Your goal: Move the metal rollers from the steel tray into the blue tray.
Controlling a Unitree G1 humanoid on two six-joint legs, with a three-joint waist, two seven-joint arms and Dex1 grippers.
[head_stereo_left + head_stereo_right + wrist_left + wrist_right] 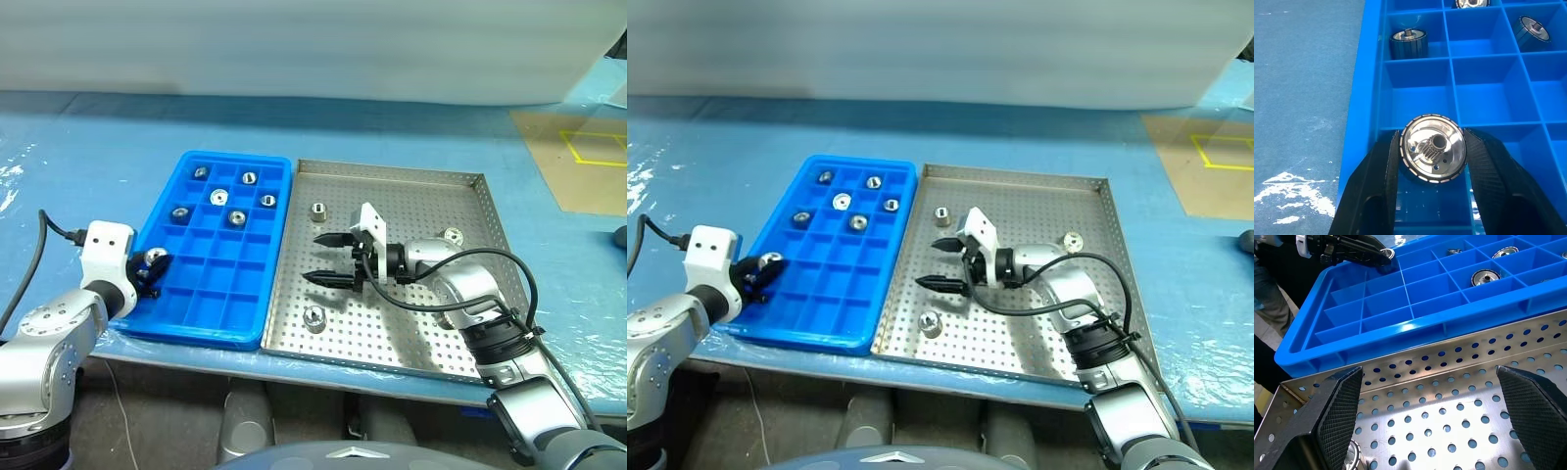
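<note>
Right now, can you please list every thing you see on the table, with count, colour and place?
Metal rollers in the blue tray: six, silver, in compartments at its far end, e.g..
Metal rollers in the steel tray: three, silver, one near the far left, one near the front left, one on the right side.
Held roller: one, silver, between the left gripper's fingers above the blue tray's left column.
Blue tray: one, bright blue, left of the steel tray.
Steel tray: one, silver, perforated.
Table cover: blue.
Left gripper: shut on the roller.
Right gripper: open, over the steel tray.
</note>
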